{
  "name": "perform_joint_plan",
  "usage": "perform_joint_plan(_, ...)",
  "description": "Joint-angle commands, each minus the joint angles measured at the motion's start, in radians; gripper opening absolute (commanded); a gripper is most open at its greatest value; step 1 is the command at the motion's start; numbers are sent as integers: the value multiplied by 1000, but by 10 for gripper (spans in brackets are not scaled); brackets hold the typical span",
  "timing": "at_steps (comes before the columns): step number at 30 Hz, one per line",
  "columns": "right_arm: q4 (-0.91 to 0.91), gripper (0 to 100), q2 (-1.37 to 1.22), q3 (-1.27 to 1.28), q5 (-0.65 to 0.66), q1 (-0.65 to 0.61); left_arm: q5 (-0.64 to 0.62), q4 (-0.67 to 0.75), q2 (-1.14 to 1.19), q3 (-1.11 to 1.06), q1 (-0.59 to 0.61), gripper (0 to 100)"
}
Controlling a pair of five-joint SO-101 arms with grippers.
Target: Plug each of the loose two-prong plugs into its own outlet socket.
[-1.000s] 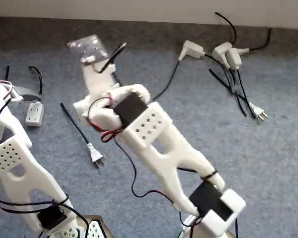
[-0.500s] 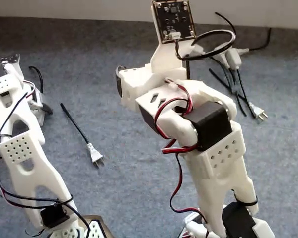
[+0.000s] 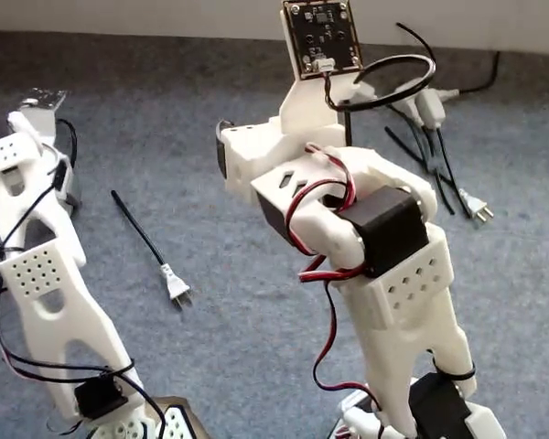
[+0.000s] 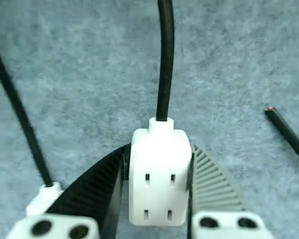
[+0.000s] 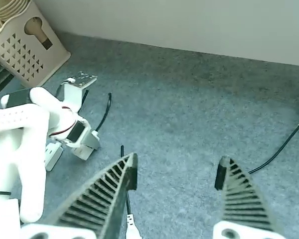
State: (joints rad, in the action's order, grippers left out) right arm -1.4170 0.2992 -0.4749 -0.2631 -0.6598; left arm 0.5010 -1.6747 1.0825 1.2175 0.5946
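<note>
A white outlet socket point(image 4: 157, 191) with a black cord lies on the grey carpet, and my left gripper point(image 4: 158, 149) is shut on it, one finger pressed to each side. In the high view the left arm point(image 3: 37, 265) bends over that spot at the far left. A loose two-prong plug point(image 3: 176, 289) on a black cord lies in the middle-left. A second plug point(image 3: 479, 209) lies at the right. My right gripper point(image 5: 177, 167) is open and raised high above the carpet, holding nothing. The right arm point(image 3: 375, 238) stands upright in the centre.
White sockets with black cords point(image 3: 419, 99) lie at the back right near the wall. A beige basket point(image 5: 25, 42) stands at the carpet's corner. A cut cable end point(image 4: 274, 112) and a white cord piece point(image 4: 42, 196) lie close to the held socket.
The right arm has swung up from lying low across the carpet to standing upright. The left arm has closed its gripper on the outlet socket.
</note>
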Motion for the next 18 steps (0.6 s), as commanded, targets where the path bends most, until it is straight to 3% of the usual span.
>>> perform_joint_plan(1,-1,250,39,-47,11,51,38,-49,-21,211,-15,6)
perform_joint_plan(5,2,250,41,-50,11,101,35,-89,-22,437,-51,6)
perform_joint_plan(8,4,250,41,-50,11,134,35,-92,-76,432,-105,6)
perform_joint_plan(14,5,250,41,-50,11,185,15,-94,-318,196,-252,6)
perform_joint_plan(18,10,250,41,-54,11,209,-117,-94,-553,-114,-394,6)
